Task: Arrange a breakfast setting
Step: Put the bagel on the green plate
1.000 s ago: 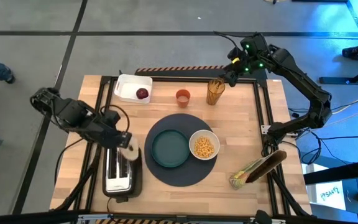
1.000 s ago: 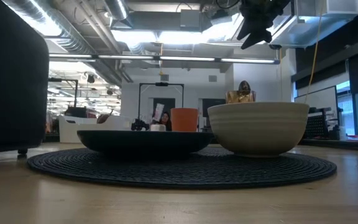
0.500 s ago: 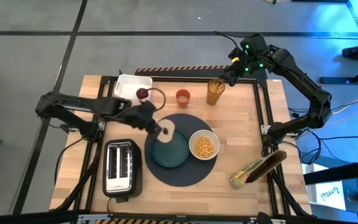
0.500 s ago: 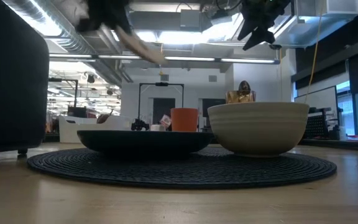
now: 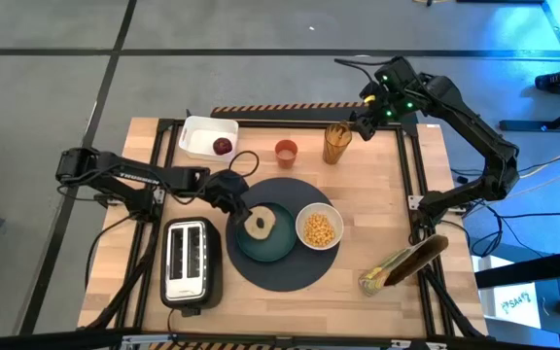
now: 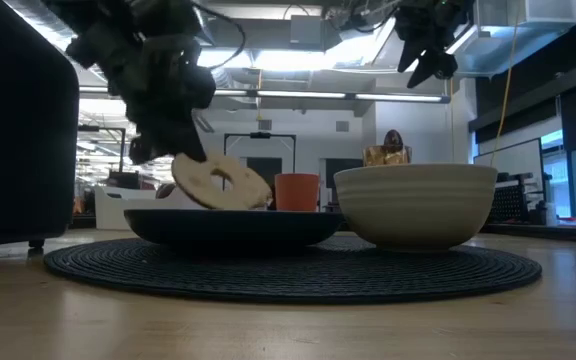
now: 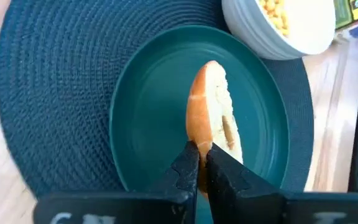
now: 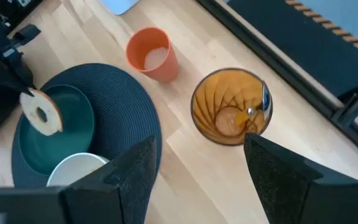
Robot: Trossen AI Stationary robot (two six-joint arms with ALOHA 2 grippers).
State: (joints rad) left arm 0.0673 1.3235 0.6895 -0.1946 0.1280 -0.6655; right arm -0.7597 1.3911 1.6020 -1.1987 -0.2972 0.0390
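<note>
My left gripper (image 5: pixel 244 214) is shut on a ring-shaped bagel slice (image 5: pixel 258 225) just over the teal plate (image 5: pixel 278 248), which lies on the round dark-grey mat (image 5: pixel 295 275). The white bowl (image 5: pixel 319 227) of yellow cereal stands on the mat beside the plate. The orange cup (image 5: pixel 286 152) stands behind the mat. The dark red fruit (image 5: pixel 223 146) lies in a white tray (image 5: pixel 200 132). The metal spoon (image 8: pixel 263 102) stands in an amber glass (image 5: pixel 336 144). My right gripper (image 8: pixel 197 180) is open above that glass. My left gripper pinches the bagel's rim (image 7: pixel 199 138) between its two fingertips (image 7: pixel 188 163), at the edge nearest the arm. The fingers slant down from the table's left. The bagel (image 6: pixel 220 183) stands tilted on edge, low over the plate; whether its lower edge touches the plate, I cannot tell.
A silver toaster (image 5: pixel 188 262) stands at the near left of the mat. A box or packet (image 5: pixel 402 262) lies at the near right corner. Bare wood shows between the mat and the far edge.
My left gripper has gone from above the toaster toward the table's right and down, over the teal plate, carrying the bagel slice. The bagel now sits low over the plate, tilted on edge.
</note>
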